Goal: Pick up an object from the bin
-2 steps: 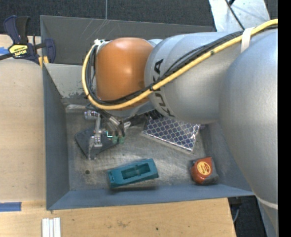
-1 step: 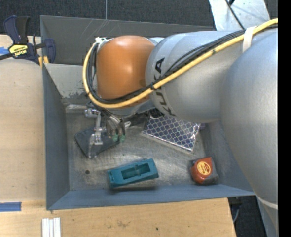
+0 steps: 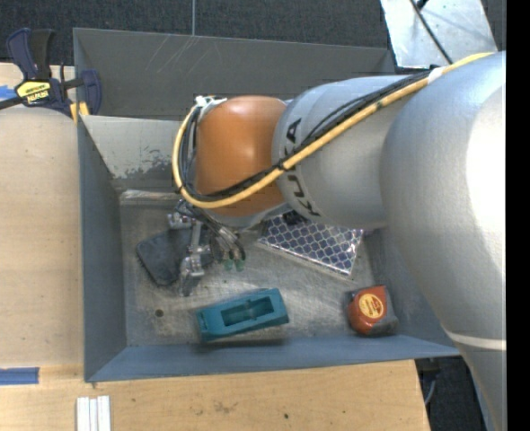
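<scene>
Now we see the gripper [image 3: 193,263] beside the dark-grey pouch [image 3: 160,257] at nine o'clock; spread or pinched, we cannot tell. Likely light, limp: pinch its middle.

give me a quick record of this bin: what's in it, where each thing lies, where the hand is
bin: grey metal, a few loose things on its floor
hand: low over the floor's left half, at the dark lump's right edge
dark lump: grey-blue, soft-looking, left side
teal block: flat, oblong, front centre, apart from the hand
tape measure: orange, round, front right corner
mesh packet: checked pattern, right of the hand, partly under the arm
</scene>
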Robot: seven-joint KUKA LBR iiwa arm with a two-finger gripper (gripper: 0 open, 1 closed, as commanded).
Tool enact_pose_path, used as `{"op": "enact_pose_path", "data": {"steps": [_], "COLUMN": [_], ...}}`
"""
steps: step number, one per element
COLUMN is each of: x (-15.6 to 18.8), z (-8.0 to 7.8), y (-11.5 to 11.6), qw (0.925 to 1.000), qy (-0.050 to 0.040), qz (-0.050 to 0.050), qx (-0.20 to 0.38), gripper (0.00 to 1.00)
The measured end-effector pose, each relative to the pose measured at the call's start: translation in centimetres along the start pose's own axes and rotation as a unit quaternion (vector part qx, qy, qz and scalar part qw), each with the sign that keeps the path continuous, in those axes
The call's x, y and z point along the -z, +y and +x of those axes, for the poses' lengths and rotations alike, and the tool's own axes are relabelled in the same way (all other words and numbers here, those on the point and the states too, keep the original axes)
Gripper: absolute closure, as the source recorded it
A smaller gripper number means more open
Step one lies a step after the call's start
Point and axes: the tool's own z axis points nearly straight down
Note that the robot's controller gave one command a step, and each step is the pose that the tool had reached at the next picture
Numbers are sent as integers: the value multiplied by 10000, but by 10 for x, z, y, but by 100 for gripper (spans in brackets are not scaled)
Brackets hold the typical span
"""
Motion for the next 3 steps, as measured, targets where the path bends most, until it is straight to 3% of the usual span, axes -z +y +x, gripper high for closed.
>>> {"op": "enact_pose_path", "data": {"steps": [1,2,3], "x": [-19,20,-27], "z": [-7,-20,-21], "y": [-21,-39,-38], "qw": [9995,9994,9940], "qy": [53,-3,6], "qz": [13,7,2], "qx": [312,357,1090], "gripper": [0,0,0]}}
